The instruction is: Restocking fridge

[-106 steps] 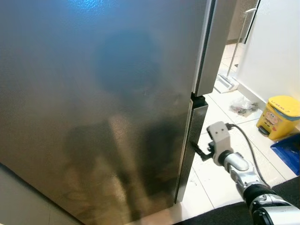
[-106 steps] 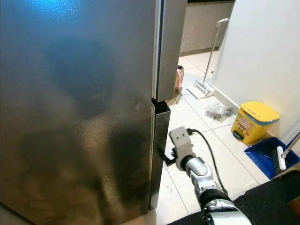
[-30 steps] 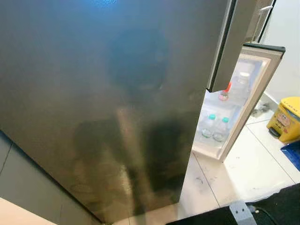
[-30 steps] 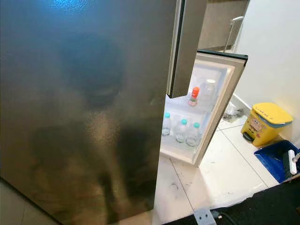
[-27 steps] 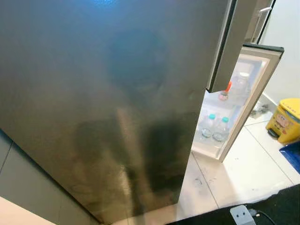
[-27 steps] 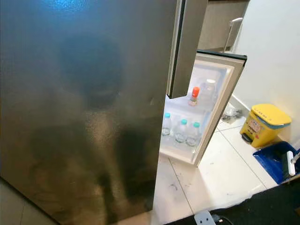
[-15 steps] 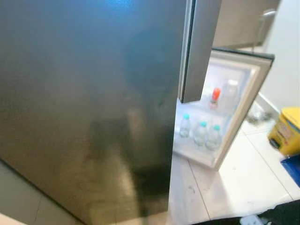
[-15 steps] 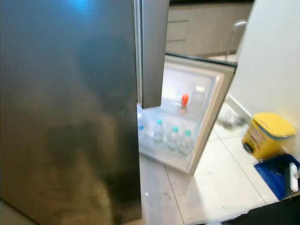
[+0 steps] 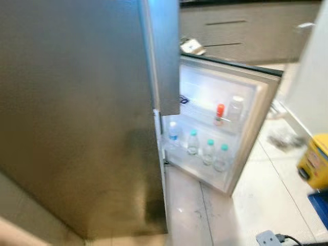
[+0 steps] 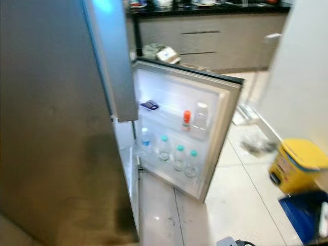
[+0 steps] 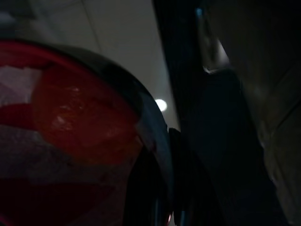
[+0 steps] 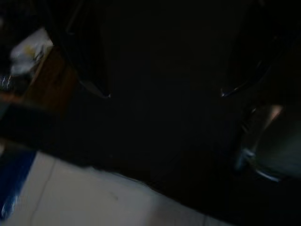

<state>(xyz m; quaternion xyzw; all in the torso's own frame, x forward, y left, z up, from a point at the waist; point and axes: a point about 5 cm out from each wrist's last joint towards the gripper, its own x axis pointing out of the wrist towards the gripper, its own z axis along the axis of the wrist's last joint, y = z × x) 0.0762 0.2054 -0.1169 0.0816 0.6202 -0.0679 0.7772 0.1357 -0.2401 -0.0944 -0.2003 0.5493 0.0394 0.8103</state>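
The tall steel fridge (image 9: pixel 77 128) stands close on my left. Its lower door (image 10: pixel 221 138) hangs wide open, the white inner side facing me. The door's lower shelf carries several clear water bottles (image 10: pixel 178 156) with teal caps; the upper shelf has a red-capped bottle (image 10: pixel 187 120) beside a clear one. In the left wrist view, my left gripper is shut on a red round container (image 11: pixel 80 132), pressed close to the lens with tiled floor behind it. My right gripper (image 12: pixel 164 94) hangs low over a dark mat, open and empty; its wrist module (image 9: pixel 267 238) peeks in at the bottom.
A yellow bin (image 10: pixel 297 166) and a blue dustpan (image 10: pixel 302 215) sit on the white tiles by the right wall. Grey kitchen cabinets (image 10: pixel 215 36) run across the back. Open tiled floor (image 10: pixel 241 205) lies before the fridge door.
The lower fridge door, shut 3.5 s ago with my right gripper at its edge, now stands open. My right arm has dropped low. The camera has swung, bringing the door shelves toward the centre.
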